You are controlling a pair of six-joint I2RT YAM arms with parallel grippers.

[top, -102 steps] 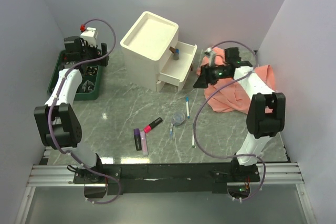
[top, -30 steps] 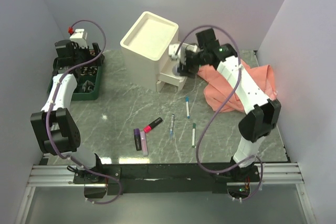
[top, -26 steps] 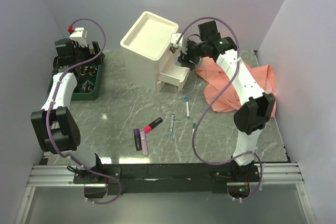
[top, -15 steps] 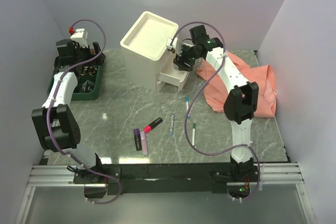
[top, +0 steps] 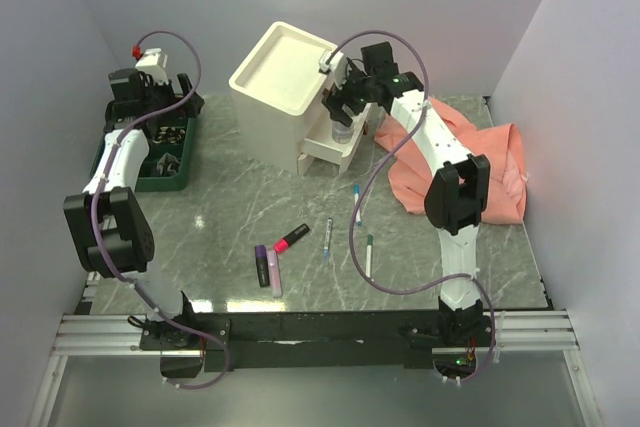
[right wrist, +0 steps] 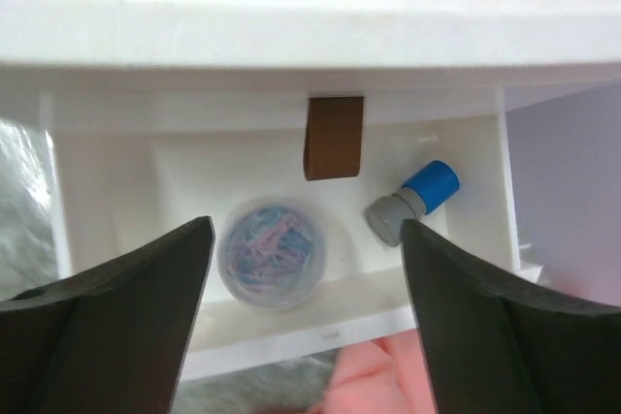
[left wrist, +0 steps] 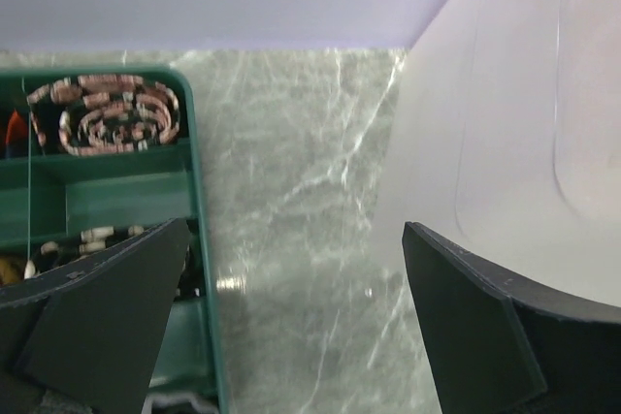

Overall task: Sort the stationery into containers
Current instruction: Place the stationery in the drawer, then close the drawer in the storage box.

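Observation:
The cream cabinet [top: 285,72] has a drawer [top: 352,144] pulled out. My right gripper [top: 343,110] hangs open and empty just above that drawer [right wrist: 291,332]. Between its fingers [right wrist: 116,317] I see a small clear round tub of coloured clips [right wrist: 270,254], a grey piece with a blue cap [right wrist: 412,203] and a brown handle [right wrist: 333,138]. On the table lie a purple highlighter [top: 261,264], a pink highlighter [top: 274,274], a red-and-black marker [top: 291,238] and three thin white pens [top: 327,238] [top: 357,201] [top: 368,256]. My left gripper [top: 150,87] is open and empty over the green tray.
A green compartment tray [top: 112,137] with small parts stands at the far left; its rim shows in the left wrist view [left wrist: 199,239], with the cabinet's wall [left wrist: 505,123] to its right. A crumpled pink cloth [top: 480,162] lies right of the cabinet.
The clear tub, once on the table, now lies in the open drawer. My right gripper swung left from the cloth side and now stands open over the drawer. The left arm shifted slightly.

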